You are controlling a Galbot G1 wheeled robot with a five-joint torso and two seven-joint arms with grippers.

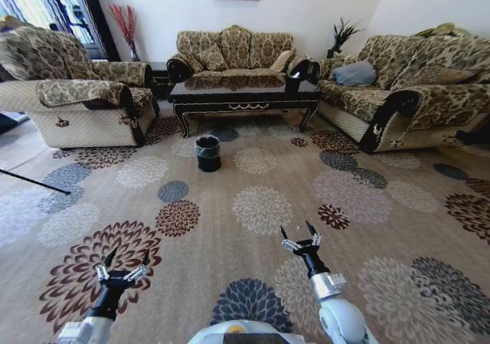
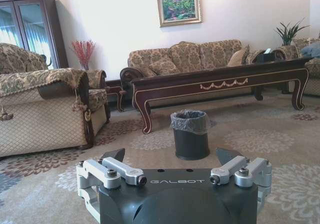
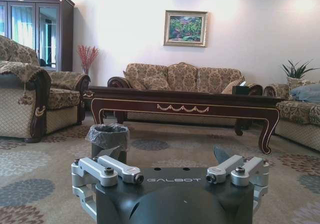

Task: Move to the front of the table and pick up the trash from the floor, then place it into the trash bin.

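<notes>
Ahead, the bag-lined trash bin (image 1: 207,152) stands upright.

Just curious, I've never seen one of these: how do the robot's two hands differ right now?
The left hand hangs low over a brown flower medallion of the floor, while the right hand reaches farther forward over plainer beige. The left hand faces the trash bin almost straight on; the right hand has it off to one side. Both are open, empty and pointed toward the table.

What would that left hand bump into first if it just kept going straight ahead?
Most likely the trash bin: in the left wrist view it stands almost dead ahead of the open left hand, with bare carpet between. Depth is hard to judge, so it might pass beside it and reach the coffee table.
</notes>
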